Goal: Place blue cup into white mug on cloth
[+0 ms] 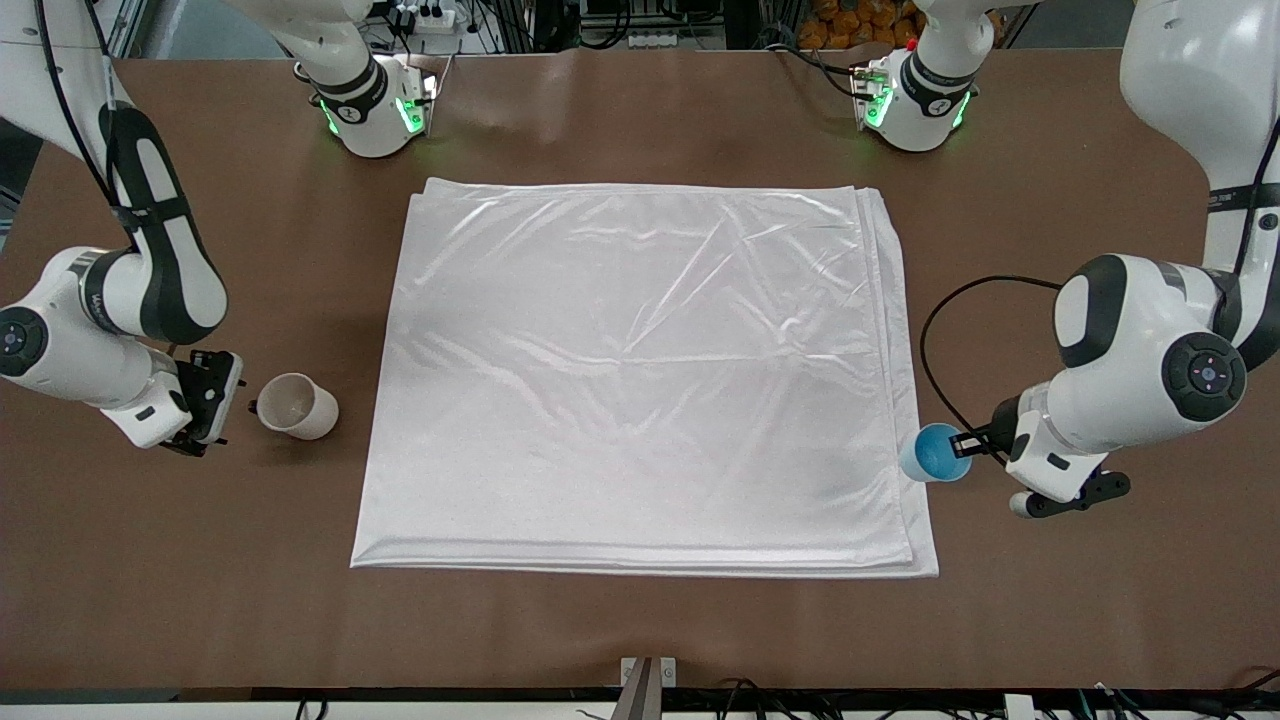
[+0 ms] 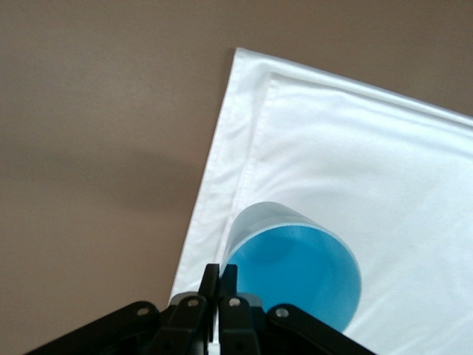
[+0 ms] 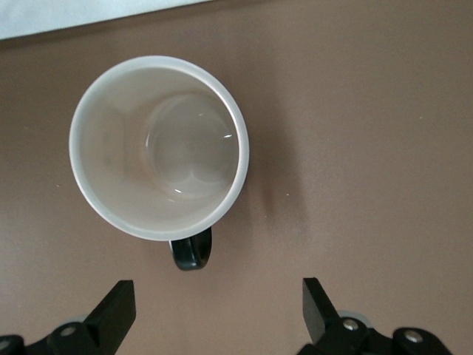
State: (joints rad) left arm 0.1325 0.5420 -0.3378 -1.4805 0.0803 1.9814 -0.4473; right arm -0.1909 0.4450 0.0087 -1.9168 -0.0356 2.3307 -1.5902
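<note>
Cloth (image 1: 640,380) edge lies nearest the front camera: white, shiny, folded in layers, lightly wrinkled, flat on the brown table (image 1: 640,630) between the 2 arms.

Blue cup (image 1: 935,453): held off the surface by the left gripper (image 1: 968,443), over the cloth's edge toward the left arm's end of the table. Cup is tilted, mouth turned upward toward the camera. In the left wrist view the 2 fingers (image 2: 222,285) are pinched together on the cup's rim (image 2: 295,274), one inside the wall and one outside as far as I can make out; the cloth corner (image 2: 355,148) shows beneath.

White mug (image 1: 297,405): on bare table just beside the cloth edge toward the right arm's end, not on the cloth. It looks upright in the right wrist view (image 3: 159,148), mouth up, nothing inside, black handle (image 3: 192,250) pointing toward the right gripper.

Right gripper (image 1: 205,400): low, just beside the mug, apart from it. Fingers (image 3: 114,310) spread wide, holding nothing.
</note>
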